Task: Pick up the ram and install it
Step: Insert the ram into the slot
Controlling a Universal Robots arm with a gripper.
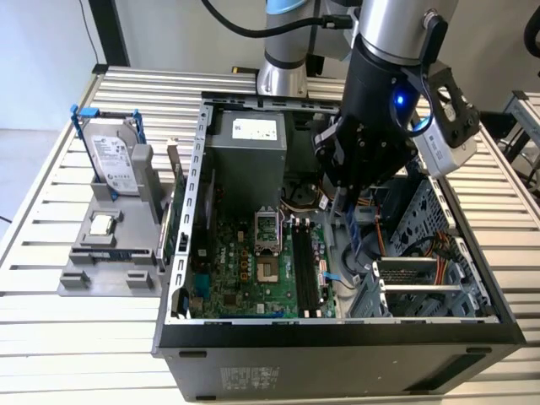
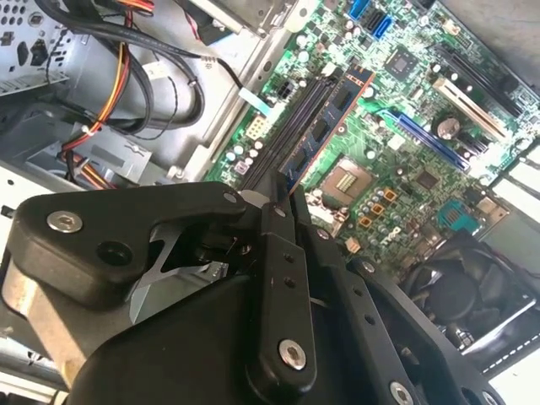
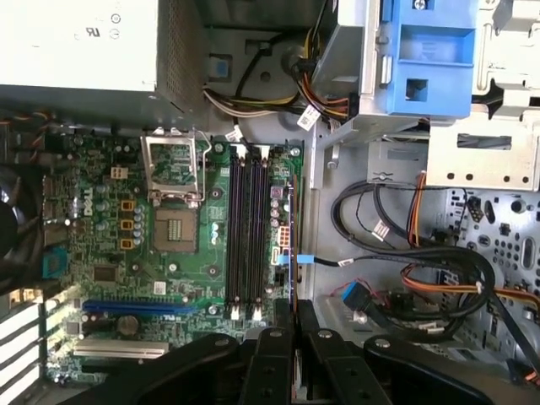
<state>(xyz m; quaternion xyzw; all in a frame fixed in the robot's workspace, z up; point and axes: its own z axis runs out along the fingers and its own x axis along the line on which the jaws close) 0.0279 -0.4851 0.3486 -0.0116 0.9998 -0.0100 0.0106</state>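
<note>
We saw the end effector closed on the ram, which hung on edge inside the open computer case, above the motherboard, near its long black slots.

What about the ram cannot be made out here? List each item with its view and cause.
1. Second wrist view: held end of the ram, covered by the end effector.
2. First wrist view: its flat faces; it shows edge-on.
3. Exterior view: its upper part, covered by the end effector.
</note>
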